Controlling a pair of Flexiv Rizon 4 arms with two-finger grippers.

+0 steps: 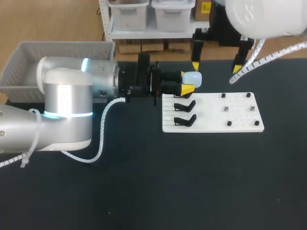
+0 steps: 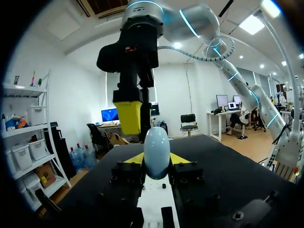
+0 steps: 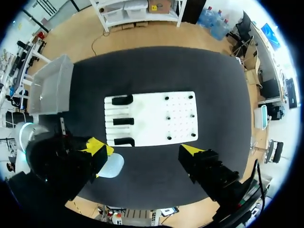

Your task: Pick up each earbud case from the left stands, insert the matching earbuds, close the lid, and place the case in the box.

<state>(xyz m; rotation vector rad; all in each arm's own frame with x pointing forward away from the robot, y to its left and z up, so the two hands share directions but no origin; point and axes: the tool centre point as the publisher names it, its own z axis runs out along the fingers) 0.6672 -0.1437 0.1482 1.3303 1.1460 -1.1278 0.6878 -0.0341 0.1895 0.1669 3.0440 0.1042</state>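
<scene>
Closest to me is bare dark table (image 1: 144, 191), with my left arm (image 1: 67, 103) coming in from the left side and reaching over it. Past that is the white board (image 1: 240, 115), flat on the table. It has three black stands (image 3: 123, 121) in a row down its left side. The right half has a few small dark bits (image 1: 225, 109) sitting on it, too tiny for me to tell what they are.

Above the board's far left corner, the left gripper (image 1: 186, 82) is clamped on the pale blue earbud case (image 2: 156, 149). In the left wrist view there's a yellow tip pressed on each side of it, and the lid looks closed. The case is held in the air above the board. It's lifted clear off the table.

A bit further back, the right gripper (image 1: 216, 68) hangs over the far edge of the board, pointing down, with its fingers spread wide and nothing in them. One of its yellow fingertips (image 1: 195, 65) is just beyond the case, close but not touching.

The grey box (image 1: 62, 44) is at the far left of the table, well apart from the case.
</scene>
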